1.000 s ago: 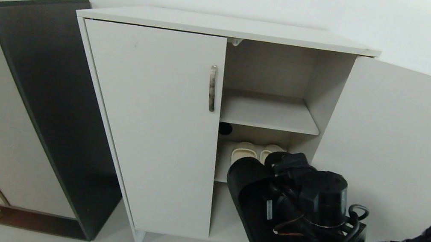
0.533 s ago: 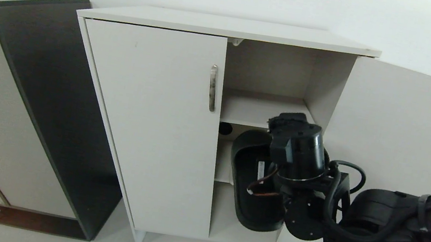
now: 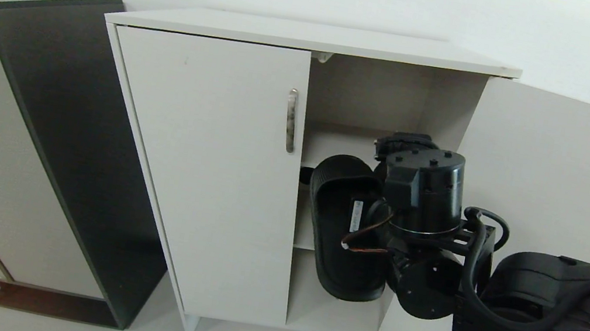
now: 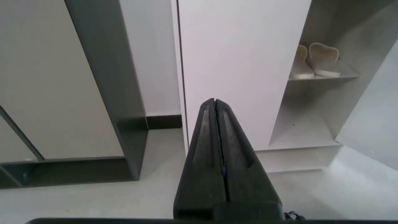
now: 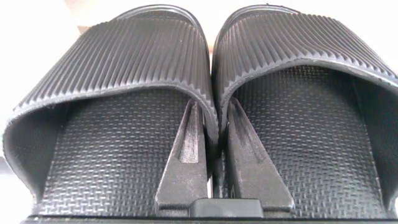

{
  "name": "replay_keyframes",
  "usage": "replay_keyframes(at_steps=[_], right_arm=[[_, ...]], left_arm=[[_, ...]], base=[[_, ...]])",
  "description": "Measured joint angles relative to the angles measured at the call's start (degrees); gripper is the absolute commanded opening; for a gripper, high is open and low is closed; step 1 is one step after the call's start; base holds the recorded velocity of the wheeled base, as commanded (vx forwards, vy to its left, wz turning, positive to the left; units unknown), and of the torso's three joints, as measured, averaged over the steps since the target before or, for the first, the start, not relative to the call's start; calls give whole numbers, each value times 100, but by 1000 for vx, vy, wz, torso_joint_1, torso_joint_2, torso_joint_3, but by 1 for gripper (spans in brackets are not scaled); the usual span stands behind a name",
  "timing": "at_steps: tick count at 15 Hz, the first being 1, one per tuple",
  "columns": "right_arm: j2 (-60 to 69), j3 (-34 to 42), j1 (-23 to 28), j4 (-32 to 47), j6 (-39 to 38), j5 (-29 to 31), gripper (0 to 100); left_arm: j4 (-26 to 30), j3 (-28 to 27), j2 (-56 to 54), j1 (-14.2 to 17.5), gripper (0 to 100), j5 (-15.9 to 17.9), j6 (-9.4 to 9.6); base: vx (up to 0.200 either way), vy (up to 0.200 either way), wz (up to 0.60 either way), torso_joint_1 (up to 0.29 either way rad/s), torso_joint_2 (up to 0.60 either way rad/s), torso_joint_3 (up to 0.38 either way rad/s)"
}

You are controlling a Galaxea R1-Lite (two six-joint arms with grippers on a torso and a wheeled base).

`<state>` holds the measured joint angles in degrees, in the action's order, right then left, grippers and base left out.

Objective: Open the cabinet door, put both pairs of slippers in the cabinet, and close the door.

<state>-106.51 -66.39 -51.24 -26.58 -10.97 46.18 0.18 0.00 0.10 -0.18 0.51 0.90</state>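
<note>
Head view: looking at a white cabinet (image 3: pixel 315 35) with its left door (image 3: pixel 199 174) shut, a metal handle (image 3: pixel 291 120) upright near that door's inner edge, and its right door (image 3: pixel 553 182) swung wide open. Gripping the black slippers (image 3: pixel 342 238) with the right gripper (image 5: pixel 213 124), holding the pair side by side in front of the open right half. Holding them steeply tilted, toes up by the front edge of the upper shelf (image 3: pixel 344 152), heels hanging below the level of the middle shelf (image 4: pixel 323 77). Not being able to tell whether the toes are past the cabinet's front.

Right wrist view: pinching the two adjoining strap walls together between clenched fingers (image 5: pixel 186 155), one finger lying in each footbed under the ribbed straps.

Left wrist view: hanging low with the left gripper (image 4: pixel 215 106), fingers pressed flat together on nothing, aimed toward the shut left door and apart from it. Seeing the cream slippers (image 4: pixel 316 57) resting side by side on the middle shelf inside the open compartment, touching each other, with the bottom compartment lying beneath them. Seeing also a dark-sided cabinet (image 3: pixel 68 141) standing just beside the white one on its left, and pale floor (image 4: pixel 155 168) spreading in front of both.
</note>
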Motion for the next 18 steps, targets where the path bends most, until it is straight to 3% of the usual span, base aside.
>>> replay_keyframes(at_steps=[14, 18], right_arm=[[28, 118, 66, -27, 57, -26, 0], [-41, 137, 212, -30, 35, -66, 0]], left_arm=[[0, 0, 0, 0, 0, 2, 16], [0, 0, 0, -4, 0, 2, 16]], base=[[186, 0, 0, 1, 1, 3], [0, 0, 0, 0, 0, 0]])
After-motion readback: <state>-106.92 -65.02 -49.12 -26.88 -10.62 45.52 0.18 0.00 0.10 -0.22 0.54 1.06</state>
